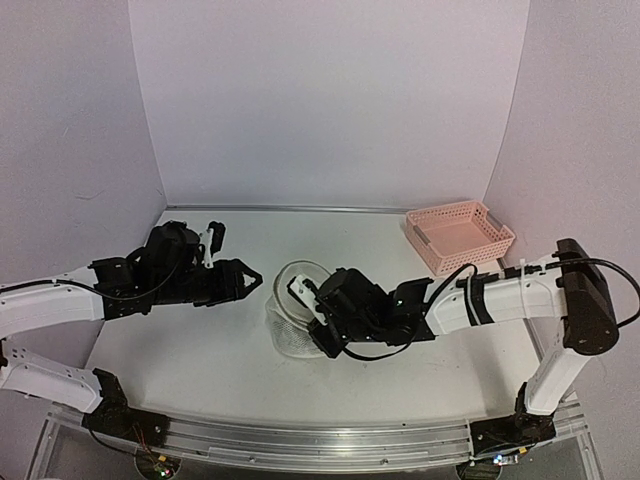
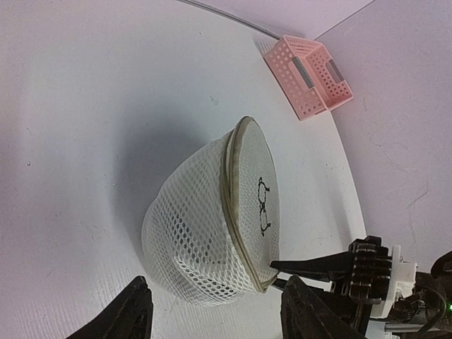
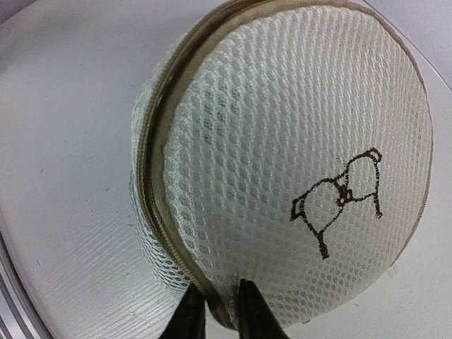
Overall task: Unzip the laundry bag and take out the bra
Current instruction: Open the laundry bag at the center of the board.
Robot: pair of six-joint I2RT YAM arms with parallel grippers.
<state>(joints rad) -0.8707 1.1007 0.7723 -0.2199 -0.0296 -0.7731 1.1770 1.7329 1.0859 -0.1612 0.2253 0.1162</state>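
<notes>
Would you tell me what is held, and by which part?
The right gripper pinches the laundry bag by its zipper rim; the left gripper holds nothing.

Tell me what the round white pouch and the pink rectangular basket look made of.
The round white mesh pouch looks like soft synthetic netting, matte, judging by its open honeycomb holes. Its beige seam band resembles fabric zipper tape. The pink rectangular lattice basket is probably moulded plastic, smooth, given its rigid, even grid walls.

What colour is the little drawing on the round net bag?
Black. The drawing on the white laundry bag shows best in the right wrist view.
</notes>
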